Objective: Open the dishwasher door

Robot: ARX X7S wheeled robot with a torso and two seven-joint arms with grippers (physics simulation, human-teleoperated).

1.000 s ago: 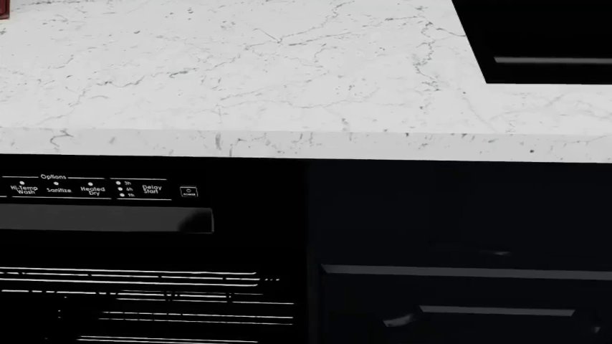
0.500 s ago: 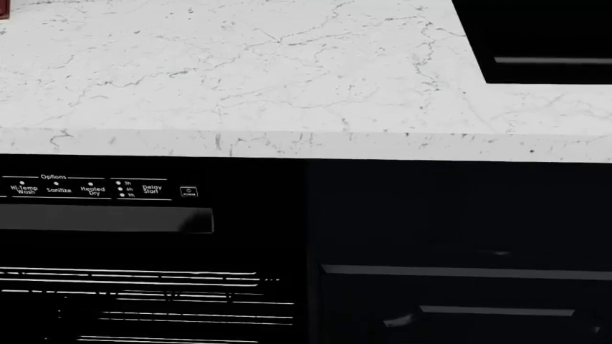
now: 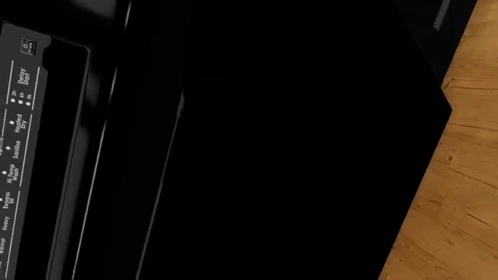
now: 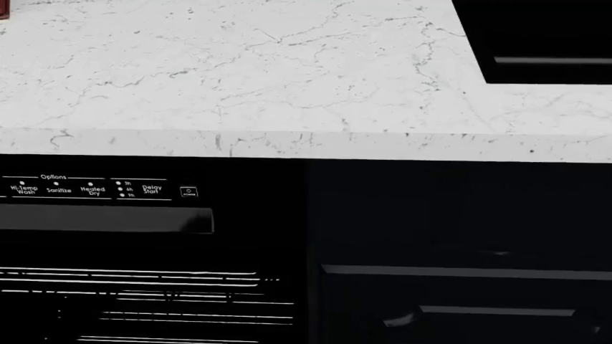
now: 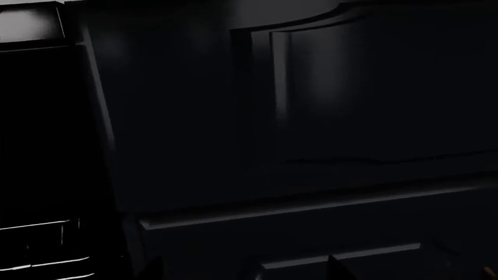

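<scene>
The dishwasher door (image 4: 143,247) is the glossy black front under the countertop at the lower left of the head view, and it is open. It has a strip of white control labels (image 4: 96,188) with the grey recessed handle (image 4: 105,218) just below. The left wrist view looks close at the same door (image 3: 272,146), with its labels (image 3: 16,134) and a thin silver line (image 3: 167,169); no left fingers show there. In the right wrist view, two dim dark fingertips (image 5: 155,269) of my right gripper (image 5: 244,269) stand well apart and empty. They face the cabinet beside the door's edge (image 5: 46,146).
A white marble countertop (image 4: 239,72) overhangs the fronts. A black glass cooktop (image 4: 545,36) is set into it at the far right. A dark navy panelled cabinet door (image 4: 459,215) adjoins the dishwasher on the right and also shows in the right wrist view (image 5: 350,105). The left wrist view shows wooden floor (image 3: 459,175).
</scene>
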